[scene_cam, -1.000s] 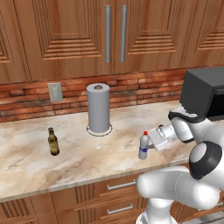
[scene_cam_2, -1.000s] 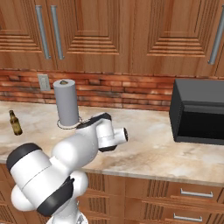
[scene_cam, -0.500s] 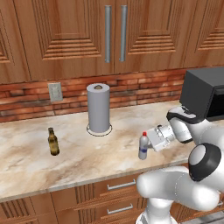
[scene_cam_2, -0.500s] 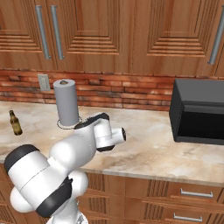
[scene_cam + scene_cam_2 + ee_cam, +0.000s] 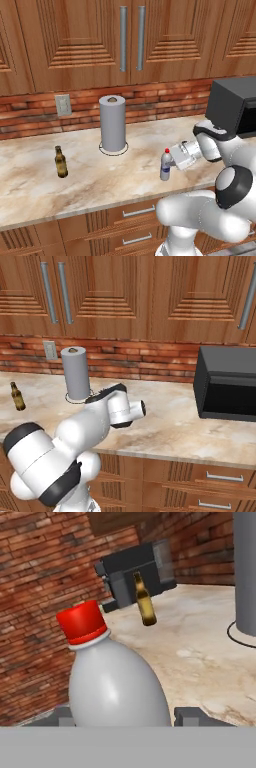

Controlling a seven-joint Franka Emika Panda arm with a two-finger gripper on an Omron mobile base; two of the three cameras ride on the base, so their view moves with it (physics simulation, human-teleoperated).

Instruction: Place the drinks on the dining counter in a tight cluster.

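Note:
A small pale grey bottle (image 5: 165, 165) with a red cap stands near the front edge of a marble counter (image 5: 30, 190) backed by wooden wall cabinets. My gripper (image 5: 171, 160) reaches it from the right, level with its body. In the hand view the same bottle (image 5: 117, 682) stands upright between my gripper (image 5: 123, 717) tips, one dark fingertip (image 5: 187, 716) close at each side; whether they touch it is unclear. A slim brown glass bottle (image 5: 61, 162) (image 5: 18, 397) (image 5: 143, 602) stands far off to the left. The dining counter is out of view.
A grey paper-towel roll (image 5: 113, 124) (image 5: 75, 373) stands at the back near the brick wall. A black microwave (image 5: 235, 107) (image 5: 227, 383) sits at the right end. A dark appliance (image 5: 132, 572) shows beyond the brown bottle. Bare marble lies between the two bottles.
The gripper's fingers have narrowed in around the red-capped bottle. The bottle has shifted slightly; the brown bottle and the base have stayed where they were.

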